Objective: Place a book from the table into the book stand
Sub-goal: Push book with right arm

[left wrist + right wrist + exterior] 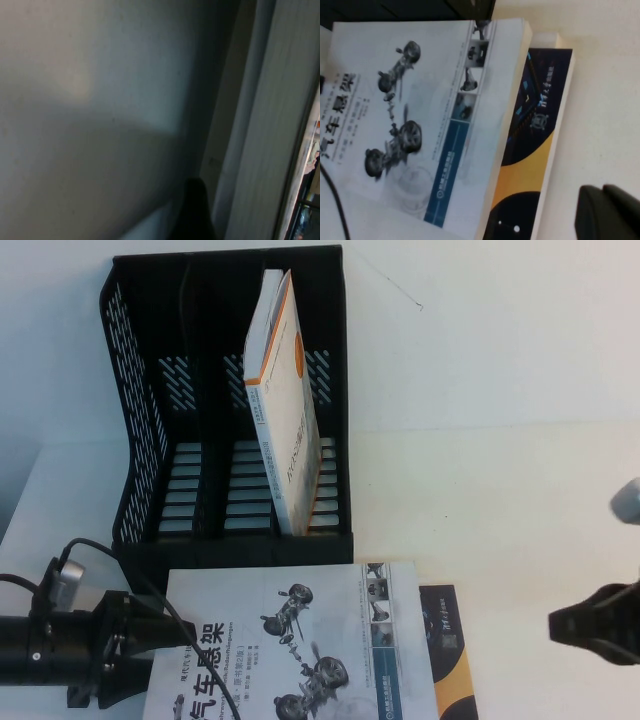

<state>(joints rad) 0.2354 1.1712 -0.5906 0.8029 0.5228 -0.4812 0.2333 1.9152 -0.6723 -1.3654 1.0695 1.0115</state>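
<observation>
The book (300, 650), pale grey-white with car-suspension pictures, lies face up on the table (520, 500) at the front, just before the black book stand (150, 440). It also shows in the right wrist view (410, 125). My left gripper (165, 635) is at the book's left edge, with its tip overlapping the cover. The left wrist view shows only shadowed table and the book's page edge (265, 125) very close up. My right gripper (560, 625) is shut and empty, over bare table to the right of the books; it also shows in the right wrist view (607, 210).
A black book with orange shapes (450, 660) lies under the grey-white book, sticking out on its right (530, 165). A white book with orange edging (290, 420) stands in the stand's right slot. The left arm's black cable (140, 575) loops near the stand's front.
</observation>
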